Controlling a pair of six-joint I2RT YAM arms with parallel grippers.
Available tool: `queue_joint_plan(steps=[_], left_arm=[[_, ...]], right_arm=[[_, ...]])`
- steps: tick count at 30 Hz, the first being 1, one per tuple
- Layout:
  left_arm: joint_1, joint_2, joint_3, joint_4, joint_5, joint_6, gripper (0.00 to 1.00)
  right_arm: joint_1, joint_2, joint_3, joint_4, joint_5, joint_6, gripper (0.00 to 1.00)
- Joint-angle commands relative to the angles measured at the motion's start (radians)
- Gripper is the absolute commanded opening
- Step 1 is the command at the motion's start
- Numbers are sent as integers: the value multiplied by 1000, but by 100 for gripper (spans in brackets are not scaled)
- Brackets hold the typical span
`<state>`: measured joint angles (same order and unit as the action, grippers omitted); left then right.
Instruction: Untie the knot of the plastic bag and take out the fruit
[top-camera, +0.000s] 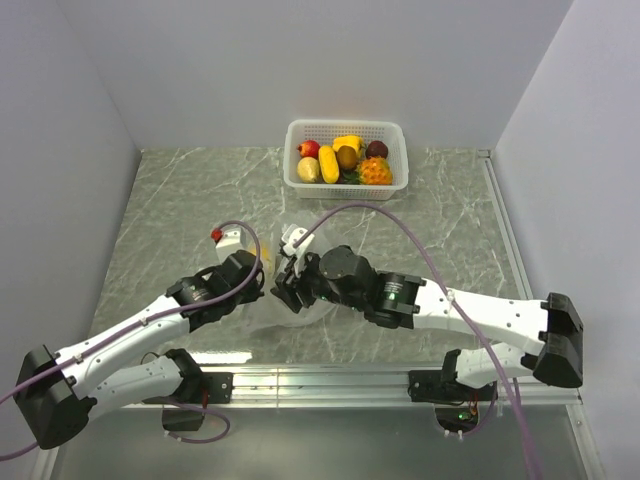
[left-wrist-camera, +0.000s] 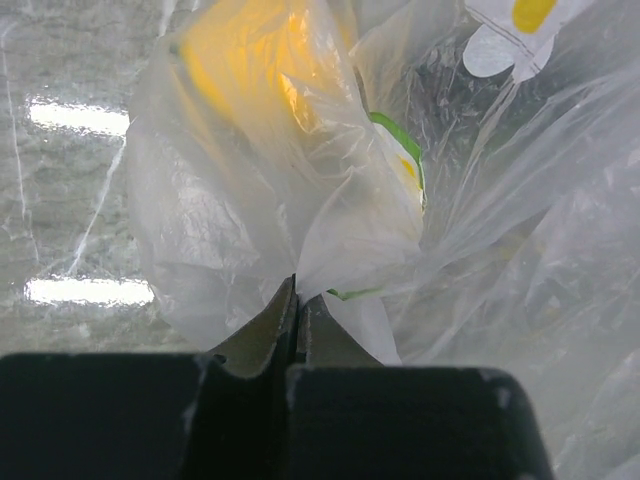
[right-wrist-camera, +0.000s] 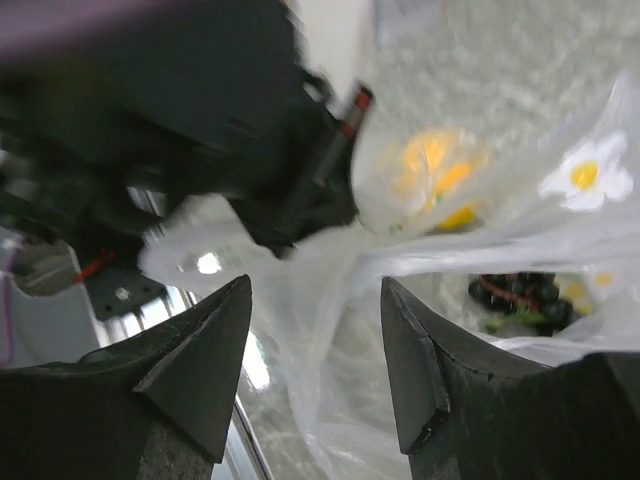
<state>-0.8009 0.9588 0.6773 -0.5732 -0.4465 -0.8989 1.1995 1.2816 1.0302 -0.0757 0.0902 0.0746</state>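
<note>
The clear plastic bag (top-camera: 305, 308) lies crumpled between my two grippers at the middle of the table. My left gripper (left-wrist-camera: 297, 290) is shut on a fold of its film (left-wrist-camera: 230, 200). A yellow fruit (left-wrist-camera: 240, 50) shows through the plastic just beyond it. My right gripper (right-wrist-camera: 315, 282) is open, its fingers either side of a twisted band of the bag (right-wrist-camera: 340, 300) without touching it. In the right wrist view, a yellow fruit (right-wrist-camera: 435, 170) and dark grapes (right-wrist-camera: 510, 290) sit inside the bag. The two grippers (top-camera: 278, 288) meet closely in the top view.
A white basket (top-camera: 345, 125) with several toy fruits (top-camera: 340, 160) stands at the back of the marble table. Grey walls close in on the left, right and back. A metal rail (top-camera: 330, 378) runs along the near edge by the arm bases.
</note>
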Motion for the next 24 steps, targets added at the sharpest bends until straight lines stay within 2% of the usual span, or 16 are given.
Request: queue_joint_plan(steps=[1, 5, 8, 12, 15, 19, 24], left_arm=[[0, -12, 4, -1, -44, -24, 1], [-1, -38, 2, -4, -57, -28, 1], [0, -49, 5, -20, -78, -35, 1], [0, -66, 4, -57, -101, -46, 1], [2, -72, -1, -73, -109, -58, 0], [2, -77, -7, -80, -113, -71, 1], [3, -74, 13, -91, -124, -63, 0]], right_arm=[[44, -82, 71, 51, 85, -61, 62], [43, -47, 80, 45, 37, -36, 61], [29, 22, 71, 36, 80, -27, 57], [-27, 102, 31, 74, 33, 1, 45], [-73, 169, 13, 126, -18, 27, 43], [-120, 301, 30, 158, -87, 54, 42], [-189, 418, 21, 304, -110, 141, 42]])
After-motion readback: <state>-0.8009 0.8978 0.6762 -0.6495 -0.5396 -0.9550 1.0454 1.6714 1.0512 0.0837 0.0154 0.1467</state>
